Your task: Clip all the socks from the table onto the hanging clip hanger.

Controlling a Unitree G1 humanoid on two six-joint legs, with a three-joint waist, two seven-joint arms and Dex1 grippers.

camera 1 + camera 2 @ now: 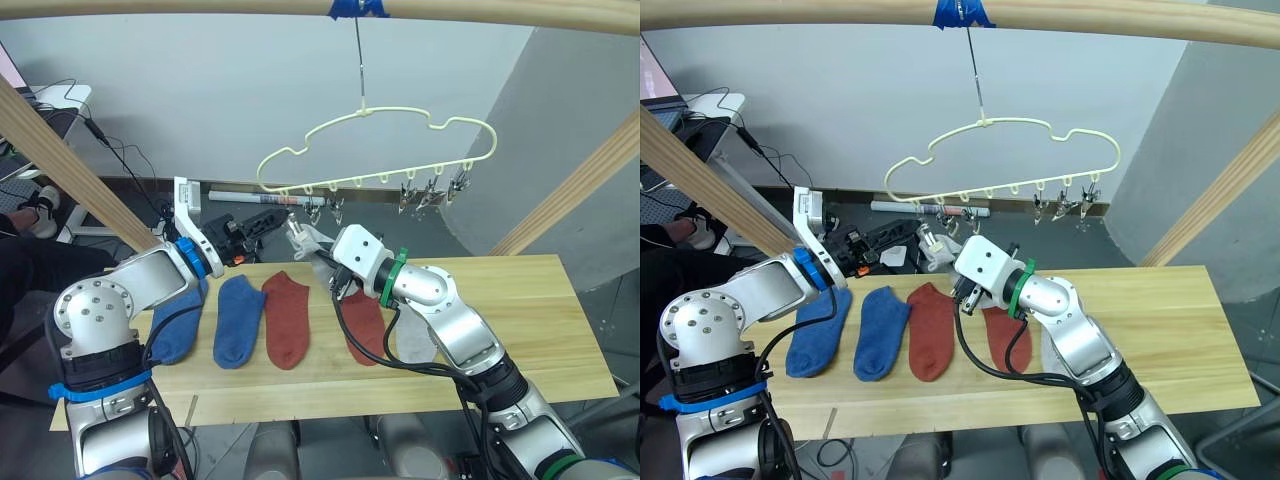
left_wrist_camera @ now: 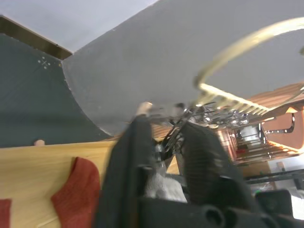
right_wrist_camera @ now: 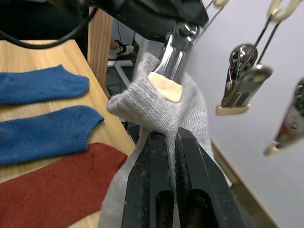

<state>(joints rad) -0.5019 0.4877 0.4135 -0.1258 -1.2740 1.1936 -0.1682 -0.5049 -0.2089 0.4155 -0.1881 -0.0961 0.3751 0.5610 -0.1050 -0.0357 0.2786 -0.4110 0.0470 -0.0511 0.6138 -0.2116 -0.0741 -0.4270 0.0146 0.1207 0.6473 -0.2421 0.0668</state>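
No writing or brand can be read on anything here. The counter (image 1: 520, 330) of pale wood planks carries five socks in a row toward its left half: two blue socks (image 1: 238, 320) nearest the left edge, a rust red sock (image 1: 287, 318) beside them, a second red sock (image 1: 363, 325) under the right arm, and a light grey sock (image 1: 412, 340) just beside that one. The clip hanger (image 1: 380, 150) hangs by its hook from the wooden beam (image 1: 200, 6) marked with blue tape (image 1: 357, 8), above the counter's far edge. The right arm reaches up and across from the near right. The right hand (image 3: 172, 137) is clamped on the held grey sock (image 3: 156, 111), lifted off the counter to a silver clip (image 3: 173, 52). The left arm bends in from the left edge, and the left hand (image 2: 164, 137) has its fingers pinched on that clip.
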